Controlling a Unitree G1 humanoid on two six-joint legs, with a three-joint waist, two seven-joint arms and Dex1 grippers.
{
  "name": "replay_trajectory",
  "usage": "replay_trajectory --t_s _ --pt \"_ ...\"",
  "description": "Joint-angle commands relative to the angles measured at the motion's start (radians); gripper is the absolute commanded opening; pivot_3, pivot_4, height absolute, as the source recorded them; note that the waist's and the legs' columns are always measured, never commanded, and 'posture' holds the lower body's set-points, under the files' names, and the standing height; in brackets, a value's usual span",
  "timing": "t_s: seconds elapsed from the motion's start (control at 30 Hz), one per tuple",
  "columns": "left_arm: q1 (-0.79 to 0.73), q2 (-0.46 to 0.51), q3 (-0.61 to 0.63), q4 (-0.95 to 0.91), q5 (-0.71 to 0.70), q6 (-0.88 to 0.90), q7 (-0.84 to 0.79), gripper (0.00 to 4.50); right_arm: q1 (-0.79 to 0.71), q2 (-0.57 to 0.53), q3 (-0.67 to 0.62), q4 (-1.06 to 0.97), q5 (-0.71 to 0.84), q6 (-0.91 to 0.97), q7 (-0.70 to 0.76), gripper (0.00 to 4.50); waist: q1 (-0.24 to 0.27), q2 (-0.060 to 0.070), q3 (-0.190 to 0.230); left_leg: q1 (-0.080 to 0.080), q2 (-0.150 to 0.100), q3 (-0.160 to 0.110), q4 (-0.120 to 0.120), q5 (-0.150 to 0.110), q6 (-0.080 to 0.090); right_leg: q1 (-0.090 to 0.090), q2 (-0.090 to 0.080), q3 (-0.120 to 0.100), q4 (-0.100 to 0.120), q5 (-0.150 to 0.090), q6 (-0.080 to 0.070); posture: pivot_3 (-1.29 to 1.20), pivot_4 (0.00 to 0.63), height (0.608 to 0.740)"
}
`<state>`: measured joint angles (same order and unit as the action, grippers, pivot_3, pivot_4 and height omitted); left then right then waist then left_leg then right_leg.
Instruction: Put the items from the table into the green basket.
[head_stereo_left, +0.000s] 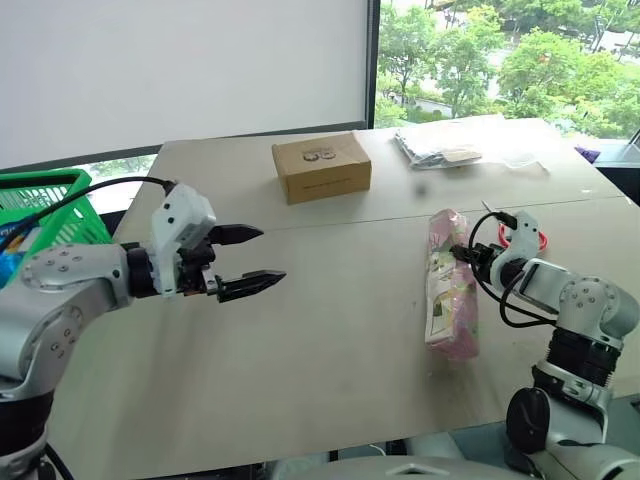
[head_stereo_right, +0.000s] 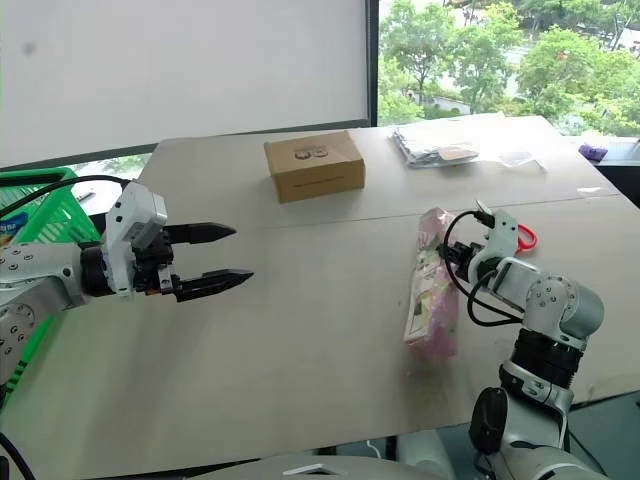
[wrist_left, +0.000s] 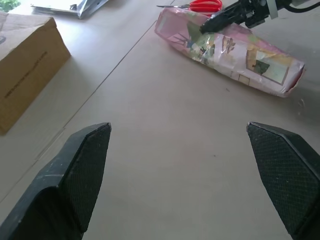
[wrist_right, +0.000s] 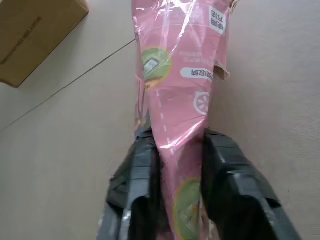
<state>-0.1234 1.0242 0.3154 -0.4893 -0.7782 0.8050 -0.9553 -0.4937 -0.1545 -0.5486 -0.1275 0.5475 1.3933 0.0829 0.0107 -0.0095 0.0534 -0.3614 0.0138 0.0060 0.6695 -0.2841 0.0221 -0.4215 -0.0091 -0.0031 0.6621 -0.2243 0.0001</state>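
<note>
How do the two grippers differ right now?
The left gripper hangs above the table with its fingers spread wide and nothing between them; the right gripper is shut on the pink box. The left one is near the green basket; the right one is low at the box's side, near the red scissors. Both have two black fingers.

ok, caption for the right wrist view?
Right tool shut on the pink printed box lying on the table.

Pink box (wrist_right: 180, 85) — small printed labels, characters not legible; cardboard box (head_stereo_left: 321, 167) — unreadable logo.
</note>
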Motion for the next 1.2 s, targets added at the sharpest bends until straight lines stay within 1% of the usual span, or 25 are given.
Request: replay_trajectory --t_s 0.03,0.17,0.23,0.3,0.37,0.43,0.5,0.57,0.7,0.73,0.83,0.9,0.97,1.03,1.1,1.13,1.2 --pt "-0.003 0.010 0.040 -0.021 -0.023 -0.002 -0.011 4.50 -0.015 -0.009 0.002 -0.003 0.014 -0.016 0.011 0.05 0.000 0.000 0.000 0.000 0.000 0.000 0.000 0.000 0.000 0.000 0.000 0.000 0.000 0.000 0.000 0.09 0.028 0.724" --pt "0.004 0.007 0.020 -0.013 -0.010 -0.013 -0.015 4.50 -0.012 -0.007 0.005 -0.007 0.017 -0.048 0.016 0.05 -0.002 0.000 0.000 0.000 0.000 0.000 0.000 0.000 0.000 0.000 0.000 0.000 0.000 0.000 0.000 0.09 0.024 0.724" --pt "-0.011 -0.015 0.015 0.001 -0.025 -0.010 -0.003 4.50 -0.021 0.000 0.016 -0.039 0.057 -0.079 0.062 0.05 -0.002 0.000 0.000 0.000 0.000 0.000 0.000 0.000 0.000 0.000 0.000 0.000 0.000 0.000 0.000 0.07 0.022 0.724" --pt "-0.036 -0.064 0.011 0.008 -0.074 0.013 0.027 4.50 -0.051 0.031 0.014 -0.098 0.157 -0.096 0.136 0.05 -0.003 0.001 0.001 0.000 0.000 0.000 0.000 0.000 0.000 0.000 0.000 0.000 0.000 0.000 0.000 0.06 0.022 0.724" --pt "-0.054 -0.132 -0.008 -0.004 -0.136 0.042 0.068 4.50 -0.085 0.072 0.009 -0.163 0.276 -0.095 0.191 0.05 -0.007 0.002 0.001 0.000 0.001 0.000 0.000 0.000 0.000 -0.001 0.001 0.000 0.000 0.000 0.000 0.05 0.022 0.724" --pt "-0.088 -0.237 -0.044 -0.002 -0.183 0.068 0.151 4.50 -0.105 0.085 0.060 -0.214 0.330 -0.120 0.236 0.05 -0.015 0.004 0.003 -0.001 0.004 0.001 0.000 0.000 0.000 -0.001 0.001 0.001 0.000 0.000 0.000 0.04 0.023 0.724" --pt "-0.124 -0.332 -0.082 0.008 -0.212 0.096 0.238 4.50 -0.122 0.079 0.128 -0.231 0.336 -0.168 0.283 0.05 -0.020 0.003 0.002 -0.001 0.004 0.001 0.000 0.000 0.000 0.000 0.001 0.000 0.000 0.000 0.000 0.03 0.020 0.724" --pt "-0.151 -0.407 -0.105 0.020 -0.285 0.134 0.281 4.50 -0.150 0.060 0.207 -0.219 0.324 -0.243 0.358 0.05 -0.022 -0.001 -0.001 -0.001 0.004 0.001 0.000 0.000 0.000 0.000 0.001 0.000 -0.001 0.000 0.000 0.01 0.018 0.724" --pt "-0.202 -0.472 -0.132 0.060 -0.339 0.173 0.329 4.50 -0.212 0.045 0.349 -0.179 0.292 -0.391 0.486 0.05 -0.030 -0.002 -0.001 0.000 0.003 0.002 0.000 0.000 0.000 0.000 0.001 0.001 0.000 0.000 0.000 0.00 0.008 0.724" --pt "-0.214 -0.501 -0.137 0.060 -0.382 0.184 0.348 4.50 -0.230 0.053 0.386 -0.162 0.276 -0.430 0.511 0.05 -0.031 -0.002 -0.001 0.000 0.003 0.002 0.001 0.000 0.000 0.000 0.001 0.001 0.000 0.000 0.001 0.00 0.008 0.724" --pt "-0.219 -0.542 -0.148 0.038 -0.462 0.205 0.362 4.50 -0.257 0.069 0.448 -0.117 0.246 -0.515 0.551 0.05 -0.037 -0.002 -0.001 0.000 0.003 0.002 0.001 0.000 0.000 0.000 0.002 0.001 0.000 0.000 0.000 0.01 0.000 0.724" --pt "-0.204 -0.547 -0.160 0.021 -0.481 0.208 0.364 4.50 -0.269 0.083 0.468 -0.097 0.247 -0.550 0.567 0.05 -0.040 -0.002 -0.001 0.000 0.003 0.001 0.000 0.000 0.000 0.000 0.002 0.001 0.000 0.001 0.000 0.01 0.000 0.724" --pt "-0.192 -0.547 -0.167 0.020 -0.477 0.203 0.377 4.00 -0.276 0.090 0.477 -0.088 0.257 -0.569 0.576 0.00 -0.043 -0.002 -0.001 -0.001 0.003 0.001 0.000 0.000 0.000 0.000 0.003 0.001 0.000 0.001 -0.001 0.03 0.000 0.724" --pt "-0.176 -0.550 -0.155 0.011 -0.496 0.194 0.382 3.61 -0.283 0.101 0.475 -0.072 0.269 -0.578 0.573 0.00 -0.043 -0.002 -0.001 -0.001 0.003 0.002 0.001 0.000 0.000 -0.001 0.002 0.002 0.000 0.002 -0.003 0.03 0.000 0.724" --pt "-0.168 -0.553 -0.148 0.005 -0.506 0.186 0.398 2.61 -0.285 0.105 0.476 -0.058 0.271 -0.587 0.571 0.00 -0.041 -0.002 -0.001 -0.001 0.004 0.002 0.001 0.000 0.000 -0.001 0.002 0.002 0.000 0.002 -0.003 0.05 0.000 0.724" --pt "-0.166 -0.553 -0.148 0.005 -0.507 0.182 0.405 2.18 -0.285 0.104 0.478 -0.055 0.272 -0.589 0.571 0.75 -0.040 -0.002 -0.001 -0.001 0.004 0.002 0.001 0.000 0.000 -0.001 0.002 0.001 0.000 0.002 -0.002 0.05 0.000 0.724" --pt "-0.159 -0.550 -0.154 0.003 -0.499 0.173 0.415 1.43 -0.284 0.098 0.484 -0.053 0.276 -0.588 0.580 1.33 -0.038 -0.002 -0.001 -0.001 0.003 0.001 0.001 0.000 0.000 -0.001 0.002 0.001 0.000 0.002 -0.002 0.05 0.000 0.724"
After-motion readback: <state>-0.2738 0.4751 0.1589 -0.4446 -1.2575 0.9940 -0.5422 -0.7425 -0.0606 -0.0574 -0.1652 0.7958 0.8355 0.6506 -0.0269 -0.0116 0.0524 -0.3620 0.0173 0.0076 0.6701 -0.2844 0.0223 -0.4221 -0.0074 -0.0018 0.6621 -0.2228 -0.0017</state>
